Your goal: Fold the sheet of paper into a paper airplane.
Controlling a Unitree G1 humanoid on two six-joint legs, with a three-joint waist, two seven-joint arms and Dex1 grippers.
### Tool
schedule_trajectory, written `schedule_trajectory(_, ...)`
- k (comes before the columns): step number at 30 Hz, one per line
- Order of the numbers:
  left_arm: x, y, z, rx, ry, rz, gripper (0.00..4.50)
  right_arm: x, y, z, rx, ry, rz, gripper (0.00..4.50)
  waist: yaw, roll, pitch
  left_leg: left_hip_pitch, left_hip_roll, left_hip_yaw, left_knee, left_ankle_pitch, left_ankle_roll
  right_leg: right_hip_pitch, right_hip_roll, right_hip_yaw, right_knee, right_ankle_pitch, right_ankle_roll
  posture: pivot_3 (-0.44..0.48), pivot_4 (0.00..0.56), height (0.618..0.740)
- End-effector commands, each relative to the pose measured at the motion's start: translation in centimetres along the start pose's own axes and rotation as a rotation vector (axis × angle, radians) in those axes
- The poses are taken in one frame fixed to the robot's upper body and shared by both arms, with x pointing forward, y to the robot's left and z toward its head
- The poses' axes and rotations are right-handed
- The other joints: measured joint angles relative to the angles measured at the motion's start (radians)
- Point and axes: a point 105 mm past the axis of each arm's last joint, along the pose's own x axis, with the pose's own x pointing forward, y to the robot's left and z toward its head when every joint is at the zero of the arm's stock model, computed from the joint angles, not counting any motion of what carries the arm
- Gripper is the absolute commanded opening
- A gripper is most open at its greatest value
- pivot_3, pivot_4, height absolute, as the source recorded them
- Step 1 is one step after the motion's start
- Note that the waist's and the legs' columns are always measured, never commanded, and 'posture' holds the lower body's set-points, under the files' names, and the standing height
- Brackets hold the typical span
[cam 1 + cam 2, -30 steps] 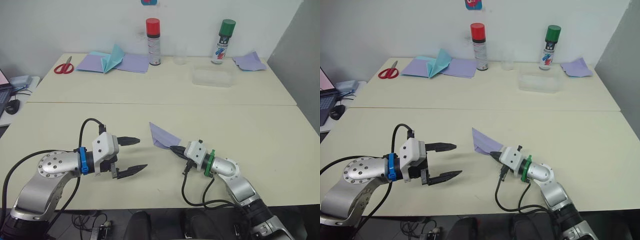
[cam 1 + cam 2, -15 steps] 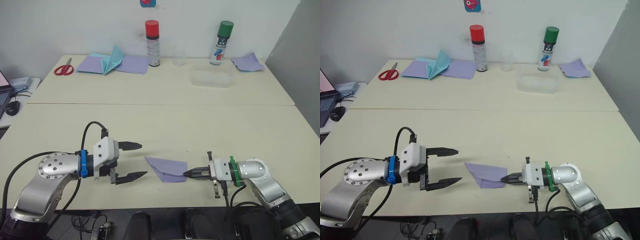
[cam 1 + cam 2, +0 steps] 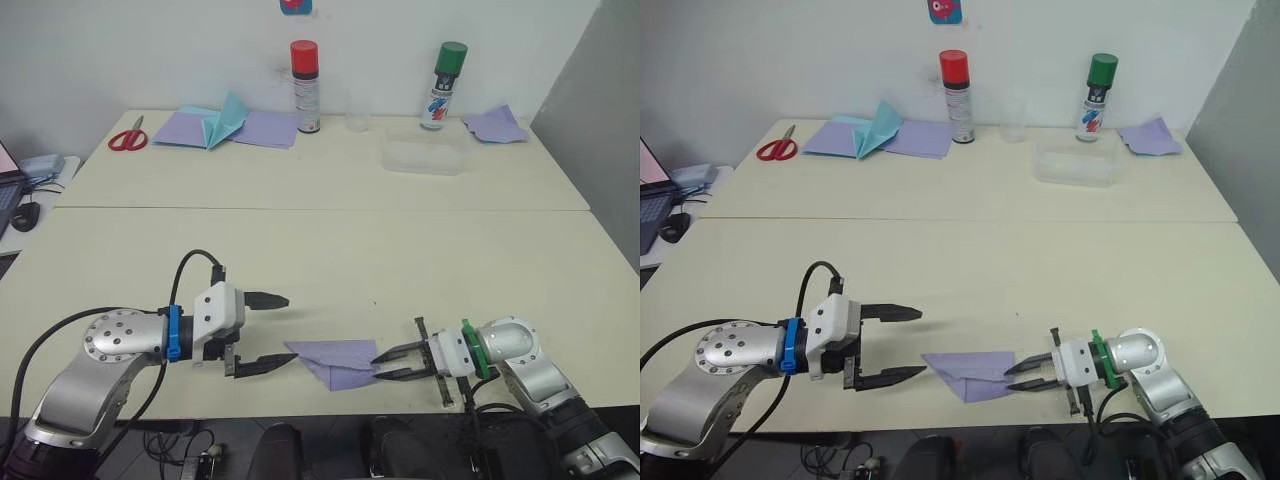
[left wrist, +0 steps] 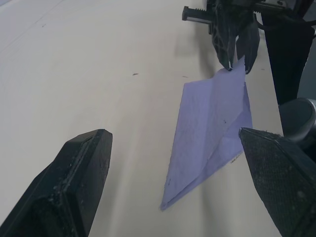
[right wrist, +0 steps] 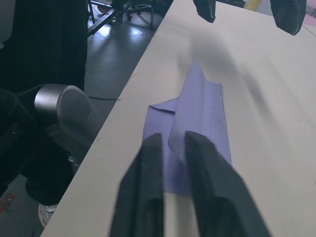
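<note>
Sheet of paper (image 3: 338, 360): lavender, folded into a pointed shape, lying on the tabletop (image 3: 330, 250) at its near edge, between the two grippers.
Right gripper (image 3: 383, 362): fingers a little apart at the paper's right end, tips on either side of its raised edge, low over the tabletop; whether they press the paper I cannot tell.
Left gripper (image 3: 283, 329): fingers spread wide, holding nothing, aimed at the paper's left tip, lower fingertip just beside it.
Left wrist view: paper (image 4: 213, 123) lies ahead with a fold standing up, the other gripper's fingers (image 4: 236, 42) at its far corner.
Far tabletop, left: red scissors (image 3: 127, 133), flat lavender sheets (image 3: 262, 127), a teal folded paper (image 3: 226, 117).
Far tabletop, middle and right: red-capped spray can (image 3: 305, 86), green-capped spray can (image 3: 443, 84), clear plastic box (image 3: 424, 155), another lavender sheet (image 3: 496, 124).
</note>
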Motion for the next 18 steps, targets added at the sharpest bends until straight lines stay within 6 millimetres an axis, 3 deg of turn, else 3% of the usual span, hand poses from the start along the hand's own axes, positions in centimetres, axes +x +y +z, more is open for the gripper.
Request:
schedule_trajectory(1, 0.7, 0.7, 0.6, 0.016, -0.024, 0.023, 4.5, -0.3, -0.5, 1.3, -0.038, -0.028, -0.023, 1.57, 0.0, 0.0, 0.0, 0.0, 0.0, 0.0, 0.0, 0.0, 0.0, 0.0, 0.0, 0.0, 0.0, 0.0, 0.0, 0.0, 0.15, 0.74)
schedule_trajectory(2, 1.0, 0.9, 0.6, 0.012, -0.031, 0.028, 4.5, -0.4, -0.4, 1.4, -0.037, -0.027, -0.027, 1.57, 0.0, 0.0, 0.0, 0.0, 0.0, 0.0, 0.0, 0.0, 0.0, 0.0, 0.0, 0.0, 0.0, 0.0, 0.0, 0.0, 0.15, 0.74)
schedule_trajectory(5, 2.1, 1.1, 0.6, -0.001, -0.051, 0.026, 3.94, -0.7, -0.4, 2.0, -0.027, -0.036, -0.049, 1.61, 0.001, 0.0, 0.0, 0.0, -0.001, 0.0, 0.0, 0.0, 0.0, 0.001, 0.0, 0.0, 0.0, 0.0, 0.0, 0.0, 0.15, 0.74)
schedule_trajectory(10, 3.1, -0.5, -0.7, 0.0, -0.005, -0.059, 2.35, -0.9, -0.4, 2.9, -0.007, -0.046, -0.076, 1.61, -0.001, 0.0, 0.0, 0.0, -0.001, 0.001, 0.0, 0.0, 0.0, 0.0, 0.001, 0.001, 0.0, 0.0, 0.001, 0.0, 0.15, 0.74)
schedule_trajectory(18, 3.9, -2.6, -3.9, 0.015, 0.135, -0.149, 0.02, -0.7, 0.2, 2.4, 0.032, 0.003, -0.086, 1.61, 0.0, 0.0, 0.0, 0.0, 0.0, 0.0, 0.0, 0.0, 0.0, 0.0, 0.001, 0.0, 0.0, 0.0, 0.001, 0.0, 0.15, 0.74)
